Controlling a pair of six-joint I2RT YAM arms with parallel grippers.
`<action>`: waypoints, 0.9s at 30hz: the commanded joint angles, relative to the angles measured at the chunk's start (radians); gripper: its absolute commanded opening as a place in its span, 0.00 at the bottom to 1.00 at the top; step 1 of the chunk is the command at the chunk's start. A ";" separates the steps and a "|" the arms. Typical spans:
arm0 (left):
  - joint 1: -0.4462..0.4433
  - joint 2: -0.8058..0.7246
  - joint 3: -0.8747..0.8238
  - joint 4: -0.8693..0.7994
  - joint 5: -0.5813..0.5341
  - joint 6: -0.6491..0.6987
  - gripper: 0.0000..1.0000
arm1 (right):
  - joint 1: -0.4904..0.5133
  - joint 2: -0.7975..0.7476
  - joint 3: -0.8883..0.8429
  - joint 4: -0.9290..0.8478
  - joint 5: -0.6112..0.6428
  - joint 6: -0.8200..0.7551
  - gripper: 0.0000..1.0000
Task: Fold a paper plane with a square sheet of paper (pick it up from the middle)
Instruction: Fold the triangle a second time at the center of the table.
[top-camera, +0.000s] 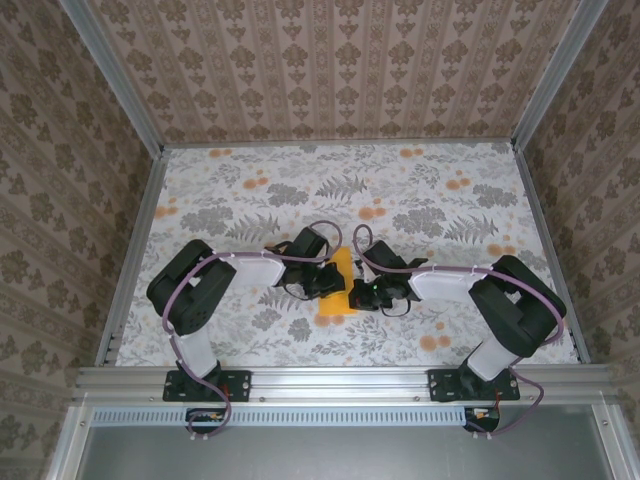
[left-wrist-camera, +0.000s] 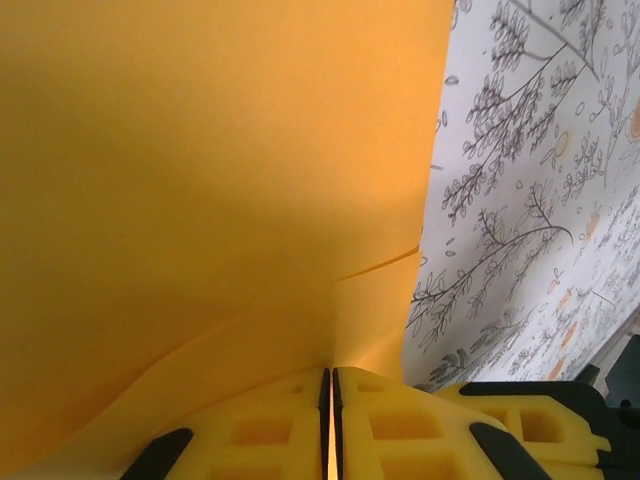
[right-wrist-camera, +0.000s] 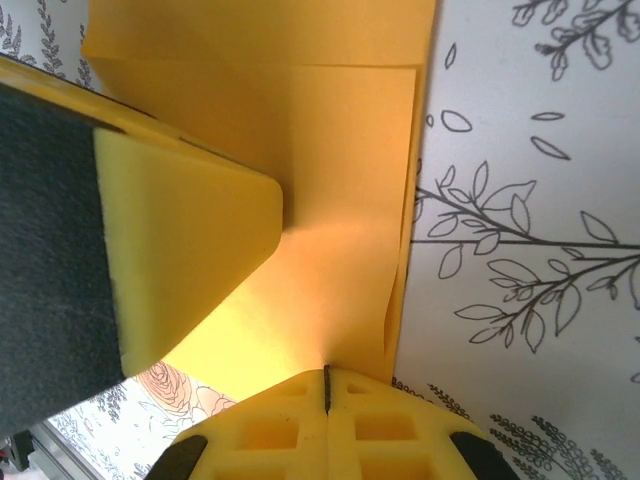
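Currently holding left claw (left-wrist-camera: 329, 385) slightly open at thin orange-yellow square sheet of paper (left-wrist-camera: 200, 180). Right claw (right-wrist-camera: 326, 378) pressed tight on an edge of same sheet. Between both arms over middle of white floral-print cloth surface (top-camera: 450, 200), doubled into overlapping layers; cannot tell whether touching cloth. Probably mid-fold. To do well: make both pinches firm, move claws in step so paper stays taut without tearing, line up edges before pressing crease flat onto surface.

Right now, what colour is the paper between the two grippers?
The paper is plain orange-yellow, clearest in the left wrist view.
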 joint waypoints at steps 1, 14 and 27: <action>0.008 -0.051 0.026 -0.022 -0.021 0.043 0.15 | -0.007 0.010 -0.035 -0.053 0.033 -0.009 0.04; -0.037 -0.068 -0.046 0.031 -0.034 -0.019 0.06 | -0.009 0.022 -0.026 -0.069 0.033 0.001 0.03; -0.063 -0.030 -0.082 0.108 -0.019 -0.060 0.07 | -0.009 0.028 -0.024 -0.092 0.046 0.011 0.03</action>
